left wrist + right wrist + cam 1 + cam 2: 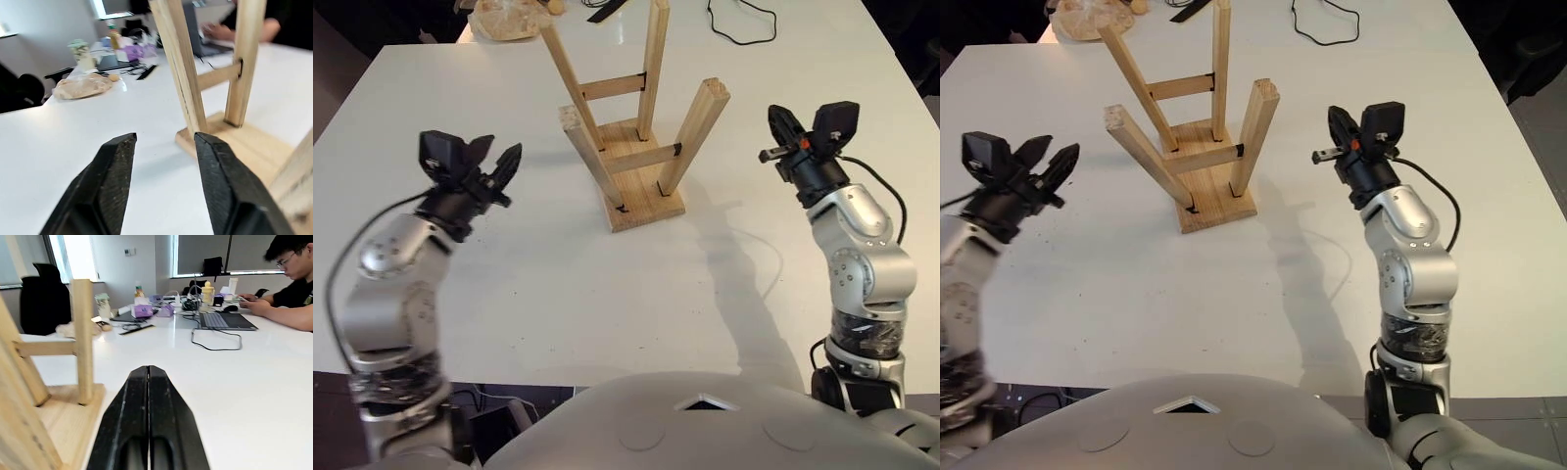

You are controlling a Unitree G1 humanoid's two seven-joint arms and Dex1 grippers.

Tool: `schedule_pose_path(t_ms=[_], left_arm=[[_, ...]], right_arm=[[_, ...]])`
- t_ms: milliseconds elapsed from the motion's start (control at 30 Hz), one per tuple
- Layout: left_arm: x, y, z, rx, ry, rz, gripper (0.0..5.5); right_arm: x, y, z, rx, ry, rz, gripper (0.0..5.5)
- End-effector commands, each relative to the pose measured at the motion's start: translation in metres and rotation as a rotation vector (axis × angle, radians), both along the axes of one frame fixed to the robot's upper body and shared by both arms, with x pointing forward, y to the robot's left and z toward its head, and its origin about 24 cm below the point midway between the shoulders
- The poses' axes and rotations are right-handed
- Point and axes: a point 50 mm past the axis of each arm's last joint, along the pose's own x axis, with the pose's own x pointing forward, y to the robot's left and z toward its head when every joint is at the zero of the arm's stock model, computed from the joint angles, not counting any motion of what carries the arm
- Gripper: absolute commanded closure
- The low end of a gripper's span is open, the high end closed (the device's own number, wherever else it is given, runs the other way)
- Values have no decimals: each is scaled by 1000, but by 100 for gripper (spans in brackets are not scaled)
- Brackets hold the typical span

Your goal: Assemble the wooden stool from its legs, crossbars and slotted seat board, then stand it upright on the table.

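Status: build looks mostly done, flip not done. Stool (631, 147) sits upside down in the upper-centre of the head view, w/ the slotted seat board (646, 201) flat on the white table (607, 313) and four legs pointing up out of it. Two crossbars are fitted: one (612, 86) btwn the far pair of legs, toward the top of the frame, the other (641, 157) lower, btwn the near-left leg (592, 162) and the right leg (693, 137). Legs splay outward some; the near-left one leans most. Can't tell from here how tight the joints are, or whether more crossbars belong; no loose wooden parts seen on the table. Left gripper (499, 155) is at the mid-left of the frame, apart from the stool, fingers (110, 186) spread wide w/ nothing btwn them; its wrist cam looks straight at a leg and the board edge, so it's aimed at the stool but not touching. Right gripper (781, 122) is at the upper right, just right of the right leg, clear of it, fingers pressed together, holding nothing. What's left, as I judge it: grab the stool, prob. one arm each side, turn it over so the board ends on top and the four feet land on the table, then let go and check it stands. Right tool would need to open first. Risk: a loose leg slipping out mid-flip. Other stuff: black cable (739, 29) and a plastic bag (509, 18) at the top edge, well away.
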Motion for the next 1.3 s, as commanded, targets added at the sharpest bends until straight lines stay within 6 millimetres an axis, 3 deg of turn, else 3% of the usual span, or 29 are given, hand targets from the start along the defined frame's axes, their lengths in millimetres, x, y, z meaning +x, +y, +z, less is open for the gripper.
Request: schedule_pose_path(t_ms=[33, 167, 367, 533, 633, 800, 867, 933, 1033, 1100, 1167, 1300], left_arm=[[0, -77, 6, -309, -104, 280, 389], [2, -102, 7, -303, -98, 243, 445], [19, -108, 3, -187, -124, 267, 539], [33, -106, -6, -148, -124, 266, 545], [28, -99, -9, -157, -119, 312, 545], [7, -38, 1, -83, -182, 602, 545], [8, -28, 14, -100, -229, 619, 545], [18, -45, 21, -191, -217, 503, 545], [29, -110, 11, -291, -83, 147, 545], [24, -141, 2, -273, -8, 0, 545], [21, -149, -4, -265, 29, -17, 545], [22, -131, -10, -227, 44, 72, 545]], right_arm=[[0, 47, 22, 34, -62, -48, 550], [6, 65, 15, -16, -23, 72, 550], [17, 85, 15, -111, -57, 253, 550], [13, 94, 5, -111, -20, 239, 550], [19, 82, -1, -140, -3, 96, 550], [24, 17, 17, -31, -57, -321, 550], [18, 15, 25, 12, -73, -342, 550], [14, 39, 26, 73, -44, -237, 550], [-1, 99, 16, 49, 43, 85, 550], [-13, 121, 8, -27, 83, 237, 550], [-12, 121, 4, -64, 111, 266, 550], [-12, 113, -4, -101, 152, 261, 550]])
